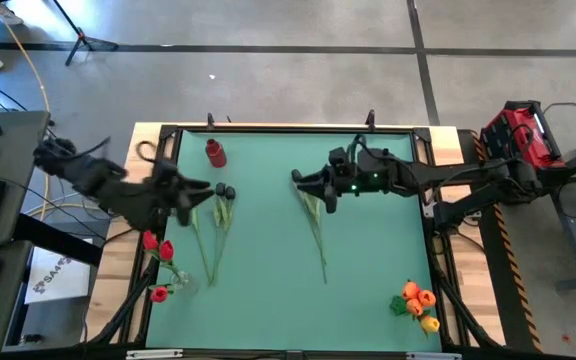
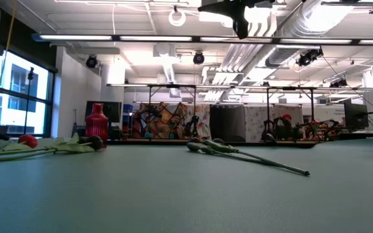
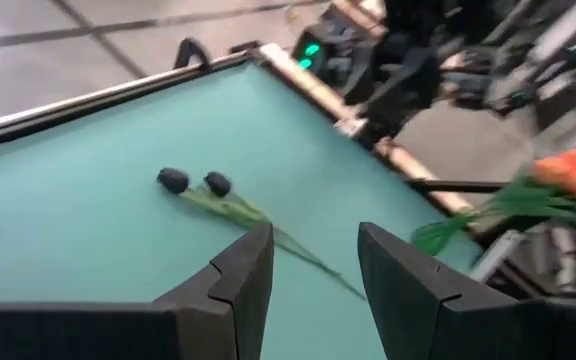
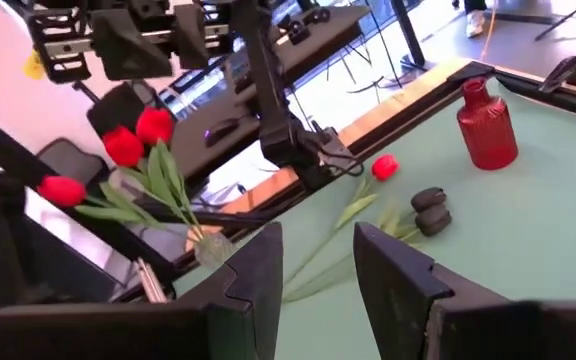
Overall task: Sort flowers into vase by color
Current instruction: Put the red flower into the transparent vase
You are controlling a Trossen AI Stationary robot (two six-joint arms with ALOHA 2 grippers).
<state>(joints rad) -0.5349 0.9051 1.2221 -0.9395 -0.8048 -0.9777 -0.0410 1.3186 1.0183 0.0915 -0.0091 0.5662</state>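
Two black flowers [image 1: 225, 190] and a red one [image 4: 385, 167] lie flat on the green mat at the far left, stems pointing toward the near edge. My left gripper [image 1: 203, 190] hovers open just left of their heads, nothing between its fingers [image 3: 253, 265]. Two more dark-headed flowers [image 3: 196, 183] lie flat near the mat's middle, their heads under my right gripper [image 1: 300, 180], which hangs open and clear above them [image 4: 318, 235]. A clear vase [image 4: 211, 247] at the near left holds red flowers [image 1: 158, 250]. Orange flowers [image 1: 418, 300] stand at the near right.
A small red bottle vase [image 1: 215, 152] stands at the far left of the mat. A raised black frame [image 1: 268, 129] runs round the mat. The mat's near middle [image 1: 268, 310] is bare. Desks and gear stand beyond both side edges.
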